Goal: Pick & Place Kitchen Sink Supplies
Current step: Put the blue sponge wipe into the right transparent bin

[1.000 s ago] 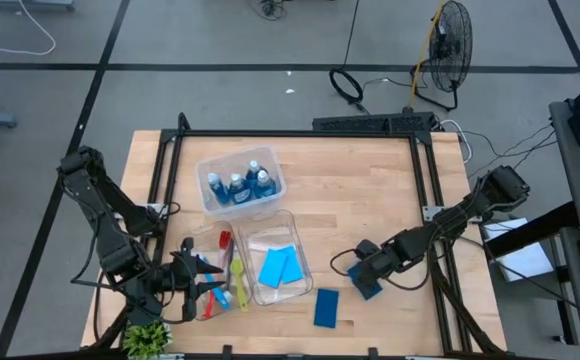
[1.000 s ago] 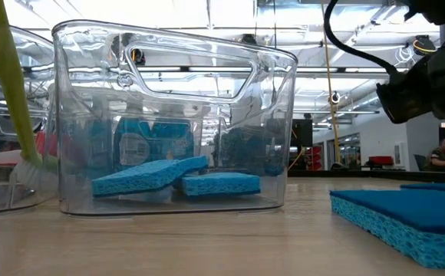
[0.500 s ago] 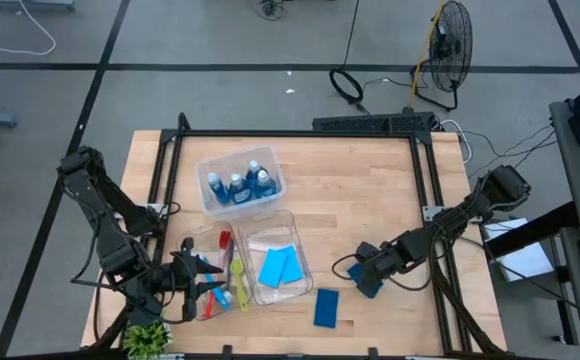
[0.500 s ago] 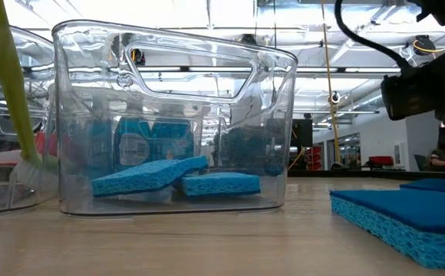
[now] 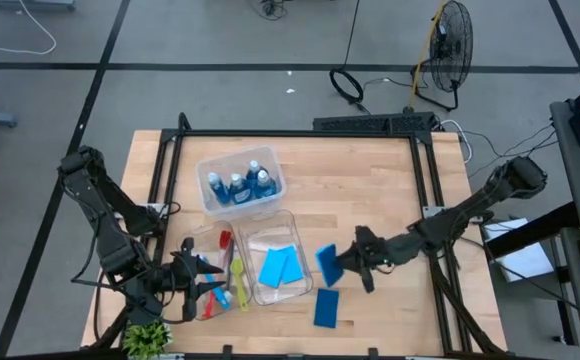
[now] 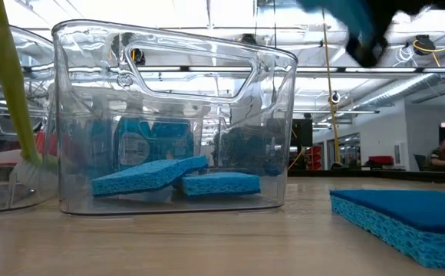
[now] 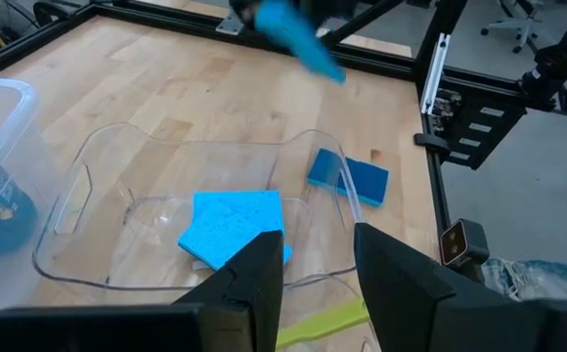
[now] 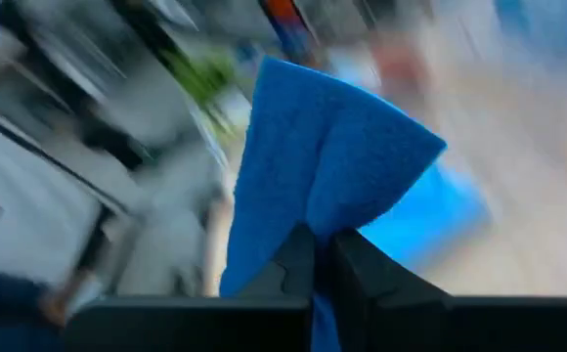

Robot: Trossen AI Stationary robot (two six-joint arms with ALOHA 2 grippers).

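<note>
the table (image 5: 370, 190) fills the middle of the high view, pale wood inside a dark frame. on its left half sit three clear bins. the upper bin (image 5: 240, 184) holds blue bottles (image 5: 238, 186) with pale caps. the middle bin (image 5: 276, 259), lower centre of the frame, holds two flat sponges (image 5: 279, 266) lying side by side and overlapping; the low view shows one tilted, its end resting on the other. the third bin (image 5: 210, 262), just left of it, has a red brush (image 5: 223, 240) and a yellow-green brush (image 5: 238, 280) at its edge, with a blue one near the bottom.

the right arm reaches in from the right edge toward the centre. the right gripper (image 5: 342, 263) has its fingers pressed together, pinching a sponge (image 5: 328, 264) by one edge; the right wrist view shows the sponge standing up from between the dark fingers (image 8: 298, 259). it is lifted off the table, just right of the middle bin.

another sponge (image 5: 326, 307) lies flat on the table below it, near the lower edge.

the left arm waits at the lower left; the left gripper (image 5: 210, 283) hangs at the brush bin with its fingers (image 7: 259, 274) a little apart, nothing seen between them.

a small plant (image 5: 148, 337) sits at the table's lower-left corner.
</note>
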